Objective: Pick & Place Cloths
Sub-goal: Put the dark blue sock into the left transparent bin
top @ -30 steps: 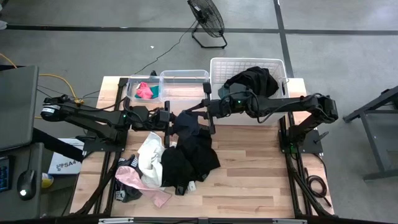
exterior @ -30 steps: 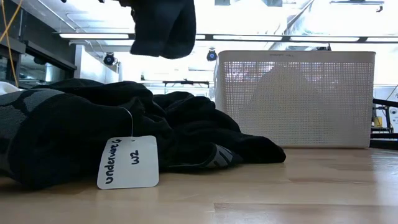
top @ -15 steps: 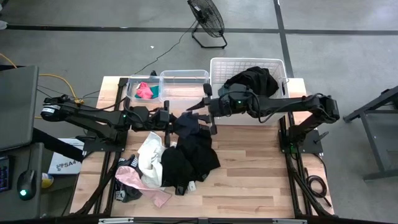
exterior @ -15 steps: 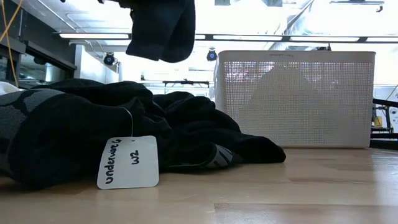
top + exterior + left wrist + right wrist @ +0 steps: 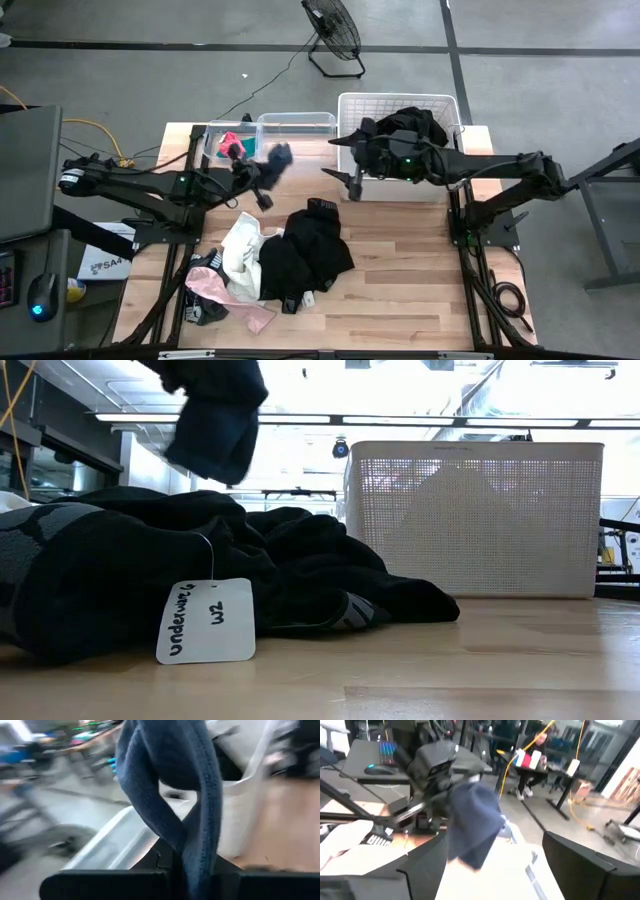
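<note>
You've got the navy cloth (image 5: 279,157) pinched in the left gripper (image 5: 262,172), hanging long-axis down by the table's far edge, beside the clear bins (image 5: 296,125); right gripper (image 5: 343,160) spread, empty.

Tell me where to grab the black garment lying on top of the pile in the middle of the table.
Take the black garment at its raised far end, where the waistband lies flat and clear of the pile, coming straight down from above. The open right gripper is nearest. The left gripper is shut on the navy cloth.
</note>
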Controlling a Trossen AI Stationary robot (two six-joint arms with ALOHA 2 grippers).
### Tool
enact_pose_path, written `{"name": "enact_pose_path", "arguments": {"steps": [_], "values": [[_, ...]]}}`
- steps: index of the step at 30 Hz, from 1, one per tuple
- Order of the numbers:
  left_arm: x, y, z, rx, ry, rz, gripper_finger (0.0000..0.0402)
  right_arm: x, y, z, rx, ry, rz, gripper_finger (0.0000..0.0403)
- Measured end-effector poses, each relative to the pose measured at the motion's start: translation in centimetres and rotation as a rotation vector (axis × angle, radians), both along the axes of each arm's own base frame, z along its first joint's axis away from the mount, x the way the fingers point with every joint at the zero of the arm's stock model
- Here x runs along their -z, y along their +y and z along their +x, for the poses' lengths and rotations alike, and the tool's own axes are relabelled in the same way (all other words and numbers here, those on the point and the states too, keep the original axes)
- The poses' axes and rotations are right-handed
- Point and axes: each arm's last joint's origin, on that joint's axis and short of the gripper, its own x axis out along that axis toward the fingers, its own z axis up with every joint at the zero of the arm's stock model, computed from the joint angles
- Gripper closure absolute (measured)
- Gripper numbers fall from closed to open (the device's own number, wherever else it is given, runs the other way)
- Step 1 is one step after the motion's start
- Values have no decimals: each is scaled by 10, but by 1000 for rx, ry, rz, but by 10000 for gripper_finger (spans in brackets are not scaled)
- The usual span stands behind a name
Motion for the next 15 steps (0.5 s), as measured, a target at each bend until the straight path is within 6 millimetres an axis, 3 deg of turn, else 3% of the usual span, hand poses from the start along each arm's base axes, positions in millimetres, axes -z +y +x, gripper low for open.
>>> {"name": "enact_pose_path", "arguments": {"steps": [6,12,15], "values": [[-11,23,-21,-196,74,42,397,-1,0,-20,14,101,25,85],[-8,59,-42,-341,144,-4,397,2,-1,-48,152,223,135,85],[-7,76,-52,-388,163,-38,398,4,2,-61,57,243,216,85]]}}
